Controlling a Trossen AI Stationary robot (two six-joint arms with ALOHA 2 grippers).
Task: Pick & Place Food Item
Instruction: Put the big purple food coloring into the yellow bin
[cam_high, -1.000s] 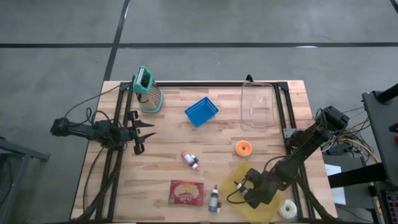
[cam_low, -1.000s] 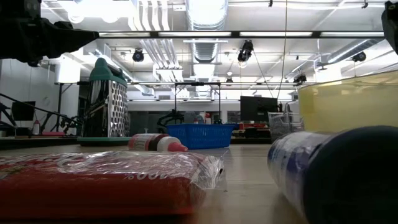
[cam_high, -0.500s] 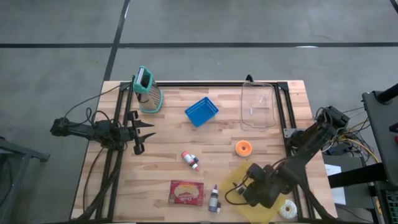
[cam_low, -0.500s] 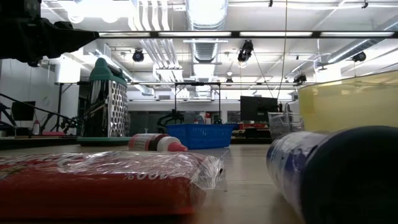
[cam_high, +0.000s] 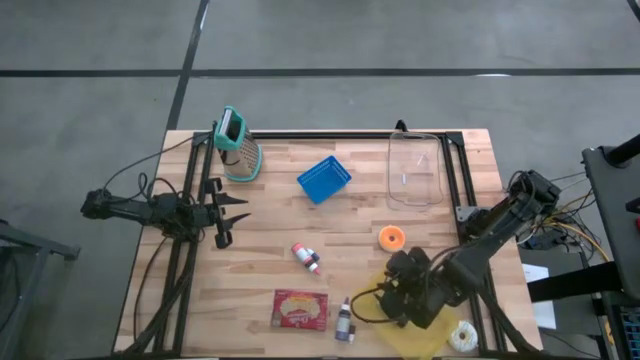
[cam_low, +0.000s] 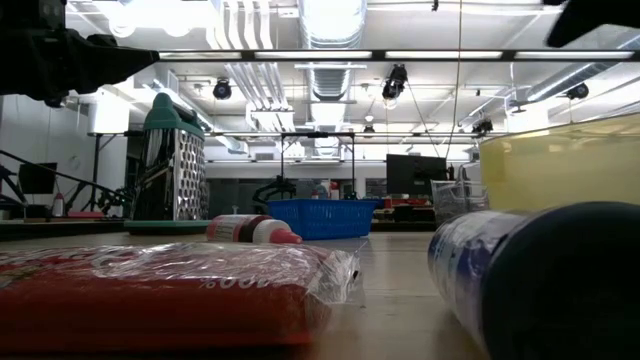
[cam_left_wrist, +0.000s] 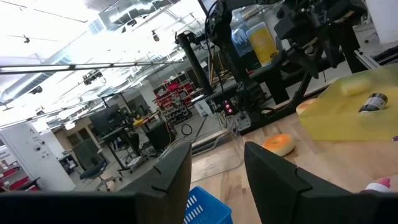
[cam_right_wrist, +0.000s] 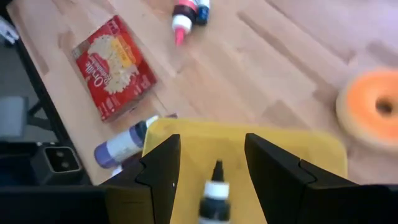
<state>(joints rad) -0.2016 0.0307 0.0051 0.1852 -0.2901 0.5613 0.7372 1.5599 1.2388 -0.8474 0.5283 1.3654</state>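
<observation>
While the right gripper (cam_right_wrist: 208, 163) hovers, fingers spread, above the small bottle (cam_right_wrist: 211, 196) on the yellow tray (cam_right_wrist: 298, 155), this light, stiff, roll-prone item probably suits a mid-body grasp; the left gripper (cam_high: 232, 210) waits apart, fingers spread.

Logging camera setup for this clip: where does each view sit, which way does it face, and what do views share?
High: above, straight down on the table; both arms, left gripper and right gripper open.
Low: at tabletop height, level past the red packet into the room.
Left wrist: past its own fingers toward the orange donut.
Right wrist: down past its fingers on a small bottle on the yellow board.
Shared: donut, packet, board.
</observation>
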